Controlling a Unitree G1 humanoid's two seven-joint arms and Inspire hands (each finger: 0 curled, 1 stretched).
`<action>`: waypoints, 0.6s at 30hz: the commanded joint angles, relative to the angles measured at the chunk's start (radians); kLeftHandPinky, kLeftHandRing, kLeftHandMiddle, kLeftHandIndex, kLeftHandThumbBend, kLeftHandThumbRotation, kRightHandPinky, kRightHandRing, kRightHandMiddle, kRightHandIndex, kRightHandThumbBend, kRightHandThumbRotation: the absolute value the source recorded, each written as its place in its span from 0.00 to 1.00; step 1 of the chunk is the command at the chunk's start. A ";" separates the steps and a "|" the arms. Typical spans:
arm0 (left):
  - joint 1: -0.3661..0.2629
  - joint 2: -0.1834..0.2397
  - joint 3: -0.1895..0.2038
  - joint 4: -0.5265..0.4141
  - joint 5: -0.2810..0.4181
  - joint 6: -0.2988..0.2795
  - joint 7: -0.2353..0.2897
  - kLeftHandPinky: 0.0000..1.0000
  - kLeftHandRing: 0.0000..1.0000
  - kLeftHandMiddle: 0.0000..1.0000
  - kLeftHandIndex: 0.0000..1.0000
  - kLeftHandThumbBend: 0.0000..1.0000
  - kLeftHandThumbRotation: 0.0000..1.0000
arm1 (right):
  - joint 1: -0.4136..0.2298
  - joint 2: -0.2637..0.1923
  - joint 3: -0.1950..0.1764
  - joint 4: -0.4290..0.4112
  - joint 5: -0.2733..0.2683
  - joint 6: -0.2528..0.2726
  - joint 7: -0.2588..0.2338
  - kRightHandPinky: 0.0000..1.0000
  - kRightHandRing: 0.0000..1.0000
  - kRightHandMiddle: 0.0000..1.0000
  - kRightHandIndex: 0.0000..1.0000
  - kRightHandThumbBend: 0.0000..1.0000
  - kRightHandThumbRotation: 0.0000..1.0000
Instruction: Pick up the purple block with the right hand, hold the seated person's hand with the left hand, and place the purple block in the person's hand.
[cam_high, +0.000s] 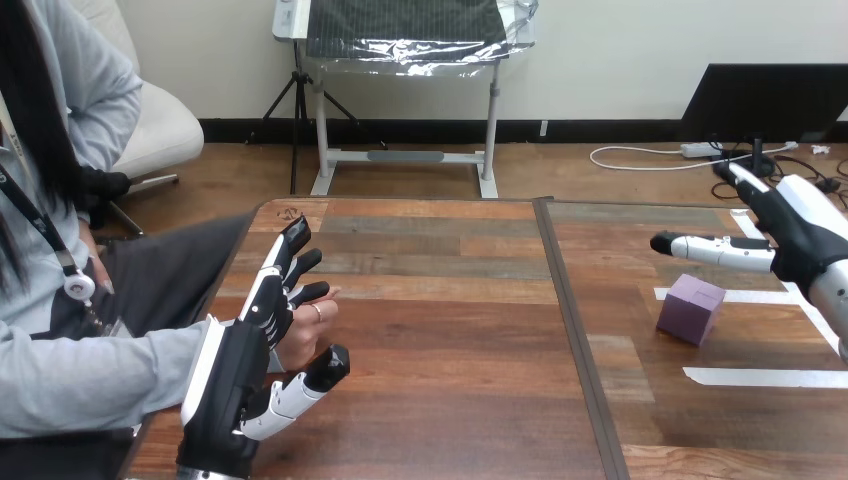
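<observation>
On table (450, 330), purple block (690, 308) near right robot hand (800, 232)

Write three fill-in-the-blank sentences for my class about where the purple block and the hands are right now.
1. The purple block rests on the ____.
2. The right hand, fingers open, is near the block but holds ____.
3. The person's hand lies at the view's ____ side, beside the left hand.

Missing words: table; nothing; left.
</observation>
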 joint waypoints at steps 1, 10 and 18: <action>-0.048 0.003 -0.014 -0.020 -0.026 -0.020 -0.012 0.82 0.92 0.96 0.96 1.00 0.76 | -0.112 0.006 0.015 0.008 -0.005 0.034 0.000 0.89 0.98 0.98 0.96 1.00 0.65; -0.043 0.004 -0.020 -0.024 -0.040 -0.018 -0.019 0.82 0.92 0.96 0.96 1.00 0.75 | -0.114 0.013 0.043 0.020 -0.019 0.080 0.014 0.90 0.98 0.98 0.96 1.00 0.67; -0.041 0.003 -0.024 -0.025 -0.047 -0.024 -0.021 0.81 0.92 0.96 0.96 1.00 0.75 | -0.111 0.021 0.063 0.029 -0.032 0.115 0.021 0.90 0.98 0.98 0.96 1.00 0.67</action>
